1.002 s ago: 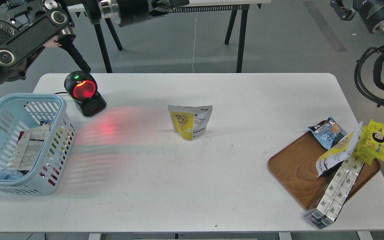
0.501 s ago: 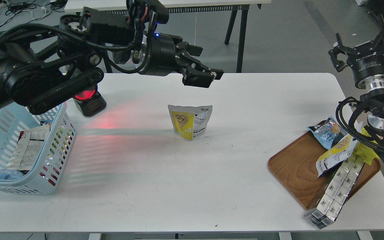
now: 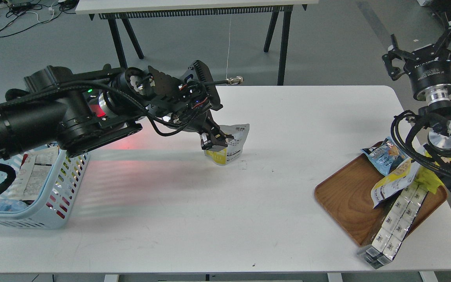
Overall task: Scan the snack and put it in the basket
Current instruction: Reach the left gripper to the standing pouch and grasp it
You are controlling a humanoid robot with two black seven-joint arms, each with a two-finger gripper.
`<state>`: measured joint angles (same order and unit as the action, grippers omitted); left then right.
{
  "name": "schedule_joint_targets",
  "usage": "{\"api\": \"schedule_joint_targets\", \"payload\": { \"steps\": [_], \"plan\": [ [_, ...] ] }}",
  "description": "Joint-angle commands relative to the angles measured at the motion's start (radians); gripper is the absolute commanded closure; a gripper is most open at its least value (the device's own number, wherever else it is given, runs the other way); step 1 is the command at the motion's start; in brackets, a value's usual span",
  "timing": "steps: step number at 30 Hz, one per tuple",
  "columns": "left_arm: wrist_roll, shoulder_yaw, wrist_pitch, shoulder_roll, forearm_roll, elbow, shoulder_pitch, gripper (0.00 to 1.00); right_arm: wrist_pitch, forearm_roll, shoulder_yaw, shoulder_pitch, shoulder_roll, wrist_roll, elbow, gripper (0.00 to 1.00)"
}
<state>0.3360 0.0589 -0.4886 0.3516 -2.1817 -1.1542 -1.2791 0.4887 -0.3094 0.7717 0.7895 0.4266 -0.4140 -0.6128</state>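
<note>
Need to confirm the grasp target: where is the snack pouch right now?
In the head view the snack pouch stands upright mid-table, slightly left of centre, with the left end effector at its upper left, the wooden tray far right.

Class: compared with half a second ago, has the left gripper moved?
Yes. The left gripper has dropped from above the snack down onto its left side, nearer the table.

Yellow-and-white snack (image 3: 233, 147) — light-blue basket (image 3: 59, 184)

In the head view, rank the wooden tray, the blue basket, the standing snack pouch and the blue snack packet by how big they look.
1. Wooden tray and blue basket: unsure, since the left arm hides much of the basket.
2. Standing snack pouch.
3. Blue snack packet; close to the pouch in size, and both are partly covered.
</note>
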Motion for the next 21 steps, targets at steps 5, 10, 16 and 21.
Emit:
{"api": "schedule_joint_targets", "payload": {
  "steps": [5,10,16,21],
  "plan": [
    [-0.005,-0.022,0.000,-0.051,0.000,0.054,0.012,0.28,0.000,0.001,0.003,0.004,-0.015,-0.002,-0.001,0.01],
    [-0.005,-0.024,0.000,-0.075,0.000,0.105,0.027,0.42,0.000,0.000,0.003,0.004,-0.014,-0.003,-0.001,0.01],
    [0.000,-0.036,0.000,-0.075,0.000,0.120,0.024,0.67,0.000,0.000,0.021,0.001,-0.014,-0.003,-0.001,0.01],
    [0.018,-0.036,0.000,-0.082,0.000,0.136,0.024,0.75,0.000,0.000,0.021,0.001,-0.015,-0.003,-0.002,0.01]
  ]
}}
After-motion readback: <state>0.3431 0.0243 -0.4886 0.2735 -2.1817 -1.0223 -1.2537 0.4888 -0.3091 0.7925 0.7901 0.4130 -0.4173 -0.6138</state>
